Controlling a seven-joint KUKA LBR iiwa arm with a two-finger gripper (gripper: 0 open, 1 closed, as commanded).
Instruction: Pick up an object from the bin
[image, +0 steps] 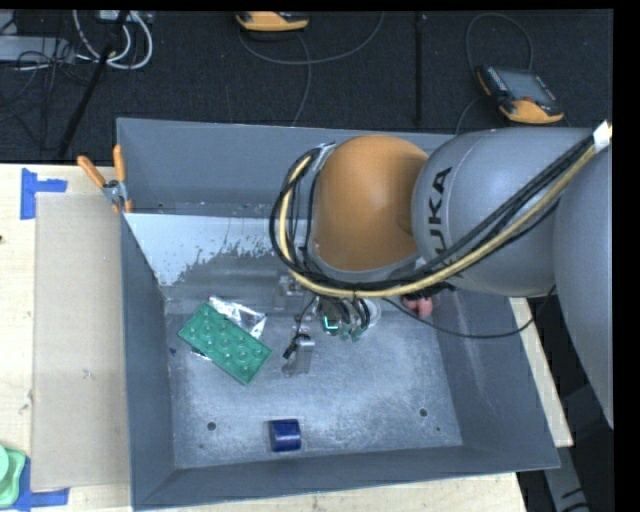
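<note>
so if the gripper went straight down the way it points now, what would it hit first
Probably the bare bin floor, just right of the green studded plate. The gripper looks to be beside that plate's edge rather than over it, but depth is hard to judge here.

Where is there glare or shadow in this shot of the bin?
Camera view: the strongest sheen lies on the bin back wall, upper left; the clear wrapper beside the green plate glints; the orange cover carries a soft highlight; the space right under the arm is in shadow.
</note>
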